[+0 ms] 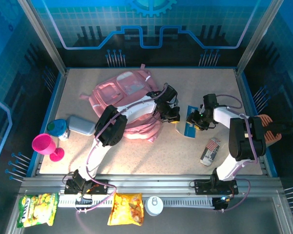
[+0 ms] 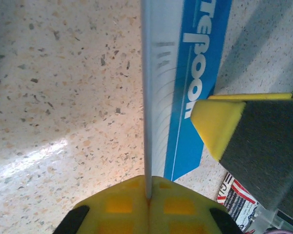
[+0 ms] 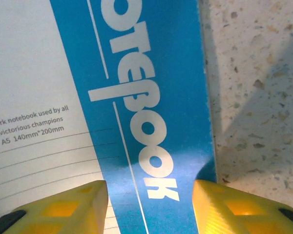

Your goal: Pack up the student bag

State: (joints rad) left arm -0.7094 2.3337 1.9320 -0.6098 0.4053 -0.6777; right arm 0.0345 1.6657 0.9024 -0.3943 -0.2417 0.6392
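Packing is barely started, I judge: my left gripper [image 2: 147, 192] is clenched on the notebook [image 2: 185, 87] edge, right gripper [image 3: 149, 204] released astride its cover, bag [image 1: 122, 95] just beside, cup [image 1: 45, 145], case [image 1: 81, 126], can [image 1: 211, 150] not yet in.

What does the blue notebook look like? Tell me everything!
The notebook is thin and papery, with a white cover, a blue band down one side, NOTEBOOK in white letters, small print and ruled lines. It sits on the speckled table, right of the bag. The left fingers pinch one edge. The right fingers are spread open over the blue band.
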